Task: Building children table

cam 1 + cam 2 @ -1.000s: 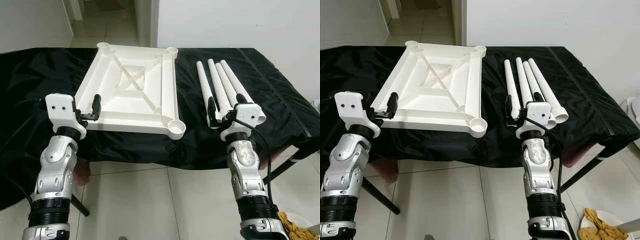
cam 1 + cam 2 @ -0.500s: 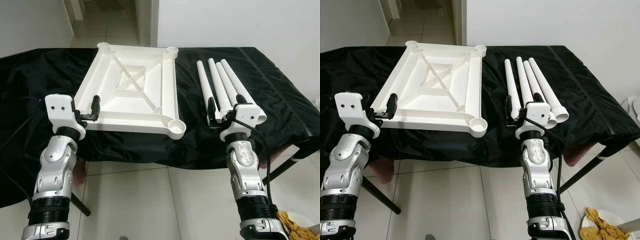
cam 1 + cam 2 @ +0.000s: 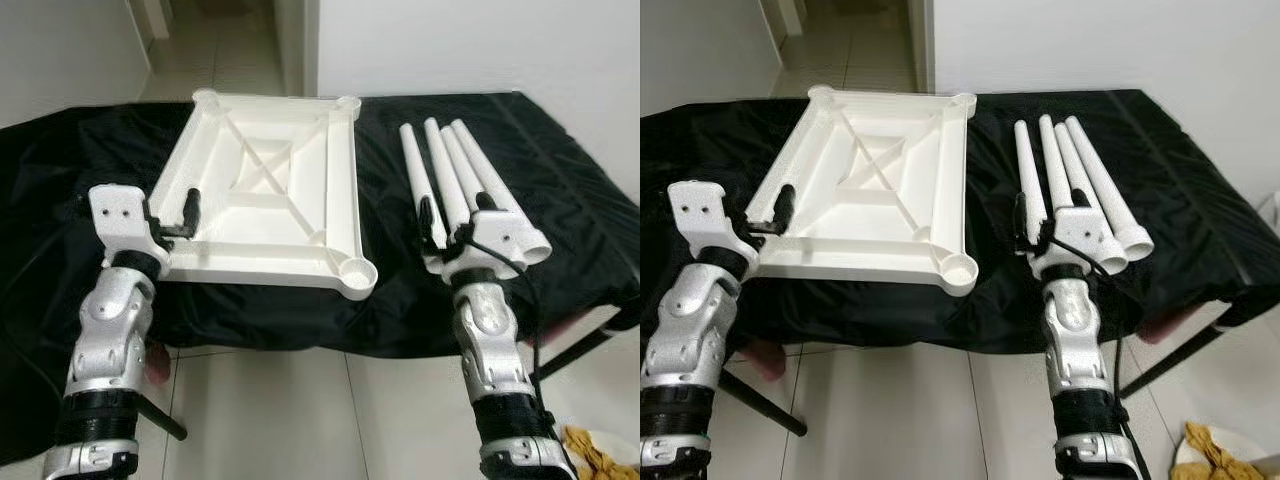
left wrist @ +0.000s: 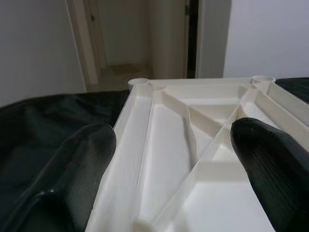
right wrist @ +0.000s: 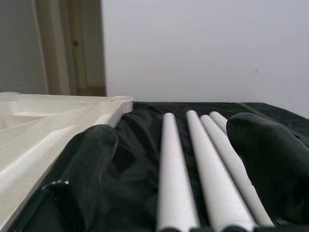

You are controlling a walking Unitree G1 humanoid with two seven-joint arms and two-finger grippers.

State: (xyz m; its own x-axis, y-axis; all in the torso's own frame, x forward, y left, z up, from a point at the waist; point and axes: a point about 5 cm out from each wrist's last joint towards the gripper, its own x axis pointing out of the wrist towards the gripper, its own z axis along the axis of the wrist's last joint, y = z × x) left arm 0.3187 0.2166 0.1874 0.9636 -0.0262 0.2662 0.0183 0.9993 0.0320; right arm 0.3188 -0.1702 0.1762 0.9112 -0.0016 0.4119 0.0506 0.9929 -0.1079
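A white plastic tabletop [image 3: 340, 190] lies upside down on the black-covered table, its ribs and round corner sockets facing up. To its right, several white tapered legs [image 3: 452, 170] lie side by side. My left gripper [image 3: 176, 222] is open at the tabletop's near left edge, its fingers [image 4: 82, 164] straddling the rim [image 4: 145, 159]. My right gripper [image 3: 448, 232] is open at the near ends of the legs [image 5: 171, 183], with its left finger [image 5: 91, 154] beside the leftmost leg. Neither gripper holds anything.
The black cloth [image 3: 570, 190] drapes over the table's front edge. A white wall stands behind the table, and a doorway opens at the back left. A black table leg [image 3: 160, 418] stands on the tiled floor. A yellow rag [image 3: 600, 455] lies at the lower right.
The whole picture has shifted and grown slightly, so the camera has moved closer. Both grippers have moved forward over the tabletop and the legs.
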